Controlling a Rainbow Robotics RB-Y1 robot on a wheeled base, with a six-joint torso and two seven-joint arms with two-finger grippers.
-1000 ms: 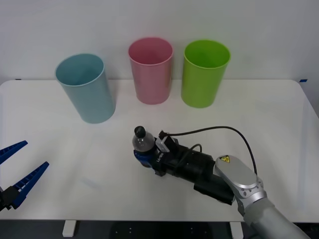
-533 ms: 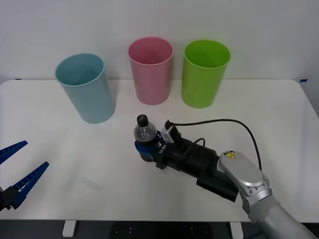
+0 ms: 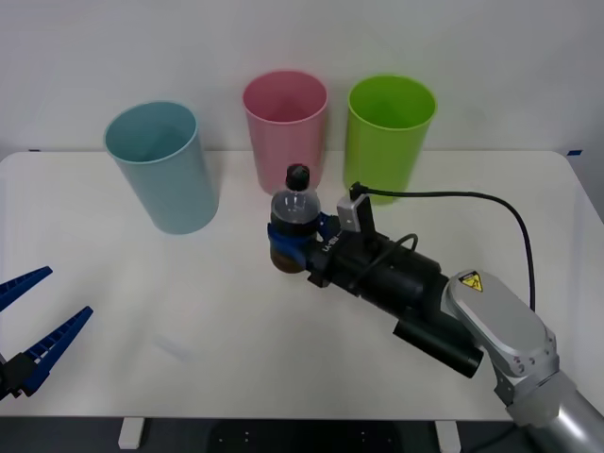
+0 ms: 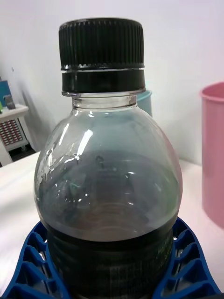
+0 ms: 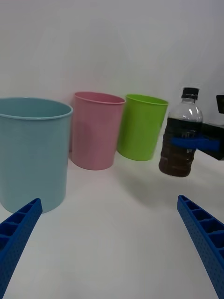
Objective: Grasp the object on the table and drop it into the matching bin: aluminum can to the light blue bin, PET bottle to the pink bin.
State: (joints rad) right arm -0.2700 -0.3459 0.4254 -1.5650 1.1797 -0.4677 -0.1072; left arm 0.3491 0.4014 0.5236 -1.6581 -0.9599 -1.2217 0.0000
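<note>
Pinching the bottle (image 3: 295,219) upright in my right claw (image 3: 300,247), above the bench (image 3: 113,274) before the pink bin (image 3: 285,132), I worry a low carry clips its rim; left claw (image 3: 33,326) waits spread.

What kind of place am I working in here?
Probably a lab test bench for waste sorting: a bare white table against a plain wall, with tall light blue, pink and lime green plastic bins.
</note>
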